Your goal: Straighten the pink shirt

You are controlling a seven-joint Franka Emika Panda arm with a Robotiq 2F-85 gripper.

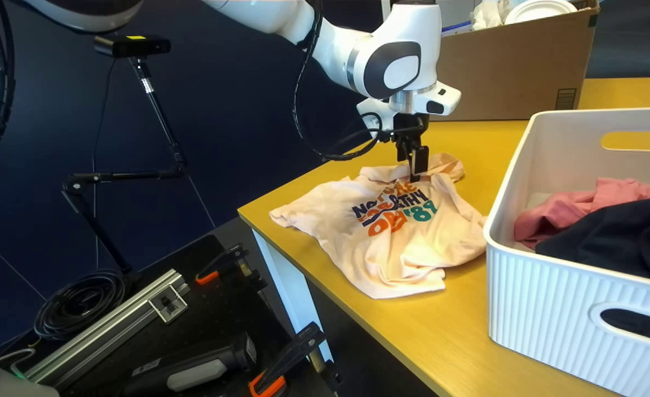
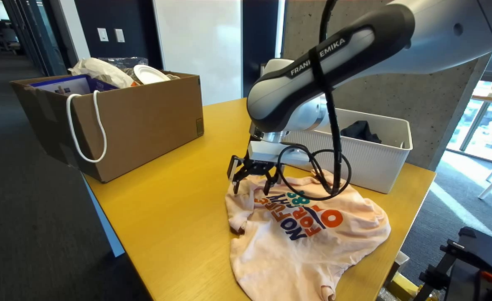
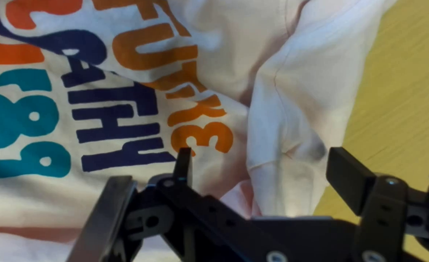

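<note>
White bin: near right in an exterior view, probably set aside to leave working room.
Pink shirt: wrinkled on the table, left of the bin, print up.
Claw: wide, holding nothing; fingers flank a fold, perhaps to pinch it.
Arm: reaches from left, wrist downward.

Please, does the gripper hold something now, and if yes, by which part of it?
Nothing is held: the gripper is open, its fingers apart, not pinching the pink shirt.

We count one pale pink shirt, one gripper and one yellow table. We note one basket, one brown box and two switches.
</note>
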